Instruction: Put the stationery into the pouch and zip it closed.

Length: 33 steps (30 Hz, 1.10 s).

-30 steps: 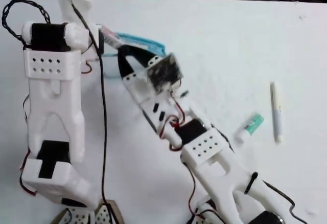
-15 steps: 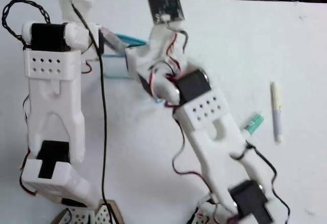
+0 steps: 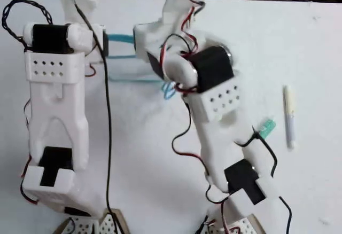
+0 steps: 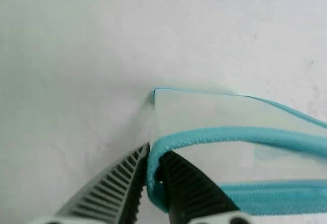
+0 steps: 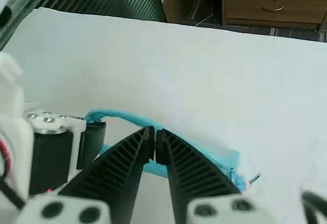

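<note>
A clear pouch [image 3: 123, 68] with a teal zipper band lies at the back of the table between the two arms. My left gripper [image 3: 102, 46] is shut on the pouch's teal edge near one corner; its own view shows the gripper [image 4: 152, 165] pinching the band of the pouch [image 4: 214, 116]. My right gripper [image 3: 141, 52] bends down over the pouch's other side. In the right wrist view the gripper [image 5: 154, 139] is shut right at the teal zipper band [image 5: 204, 155]. A white pen [image 3: 288, 117] and a small green and white piece [image 3: 265, 128] lie on the table to the right.
The white table [image 3: 299, 41] has open room on its right side around the pen. The left arm's body [image 3: 56, 111] stretches along the left side. A black cable [image 3: 109, 138] runs down just beside the left arm. Wooden drawers [image 5: 271, 4] stand beyond the far edge.
The right arm has swung up and toward the far edge, its wrist now over the pouch's right side. The pouch's teal band has shifted and spread. The left arm has stayed put.
</note>
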### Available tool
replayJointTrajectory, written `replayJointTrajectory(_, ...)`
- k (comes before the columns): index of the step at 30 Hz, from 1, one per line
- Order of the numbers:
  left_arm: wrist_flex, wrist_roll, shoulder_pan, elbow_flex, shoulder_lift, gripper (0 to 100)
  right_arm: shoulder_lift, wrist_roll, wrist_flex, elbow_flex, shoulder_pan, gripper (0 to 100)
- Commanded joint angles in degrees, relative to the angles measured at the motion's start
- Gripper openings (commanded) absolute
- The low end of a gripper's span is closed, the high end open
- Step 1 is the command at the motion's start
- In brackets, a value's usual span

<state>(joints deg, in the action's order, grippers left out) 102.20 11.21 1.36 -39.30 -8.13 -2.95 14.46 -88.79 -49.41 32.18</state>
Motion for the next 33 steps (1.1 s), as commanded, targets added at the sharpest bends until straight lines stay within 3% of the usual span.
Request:
replayJointTrajectory(1,-0.7,0.5,-0.2,-0.7,-0.4,2,4.5,-3.5,-4.4,-6.9,-0.6,1.7)
replayJointTrajectory(4,-0.7,0.5,-0.2,-0.7,-0.4,2,6.6,-6.9,-8.1,-9.6,-4.7,1.7)
replayJointTrajectory(9,-0.6,0.5,-0.2,-0.7,-0.4,2,7.1,-8.3,-12.6,-7.7,-21.4,1.8)
replayJointTrajectory(15,-0.7,0.4,-0.2,-0.7,-0.4,2,9.5,-11.2,-12.5,8.8,-38.3,2.6)
replayJointTrajectory(20,-0.7,0.4,-0.2,-0.7,-0.4,2,13.3,-11.6,-12.5,28.0,-48.3,15.1)
replayJointTrajectory(25,-0.7,0.2,-0.2,-0.6,-0.7,2,14.1,-14.6,-10.3,49.8,-53.0,18.0)
replayJointTrajectory(33,-0.7,0.2,-0.7,-0.5,-0.7,2,13.5,-9.9,13.2,73.6,-52.9,21.9)
